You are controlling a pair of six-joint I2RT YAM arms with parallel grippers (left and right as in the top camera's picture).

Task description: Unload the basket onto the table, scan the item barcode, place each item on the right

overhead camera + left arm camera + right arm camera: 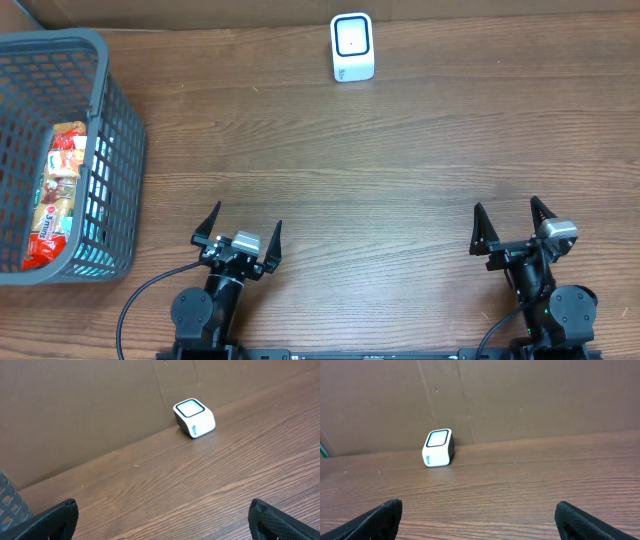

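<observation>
Wood-grain brown underneath everything: the table (pixel 400 150). At its left edge, a grey mesh basket (pixel 120 150) with a pile of snack packets (pixel 55 190) inside, red and orange, pressed against the wall nearest the arms. Looks like the item to scan, not yet lifted out.

Risk there: packets overlapping, so easy to pinch 2 at once or drag a neighbour up. Easy too to snag a finger on the mesh, or to tip the basket when reaching in at an angle.

At the near edge, left gripper (pixel 247 216) and right gripper (pixel 506 205), well apart, both with jaws spread wide and holding nothing. Probably a job for the left one, nearer the basket. Crinkly film likely to slip or fold in a 2-finger pinch.

At the far edge, just in front of the cardboard wall (pixel 520 395), a small white scanner (pixel 352 47), window tilted upward. Cannot tell where any barcode sits on a packet. Could end up under a finger, creased, or turned away from the window, giving no read.
</observation>
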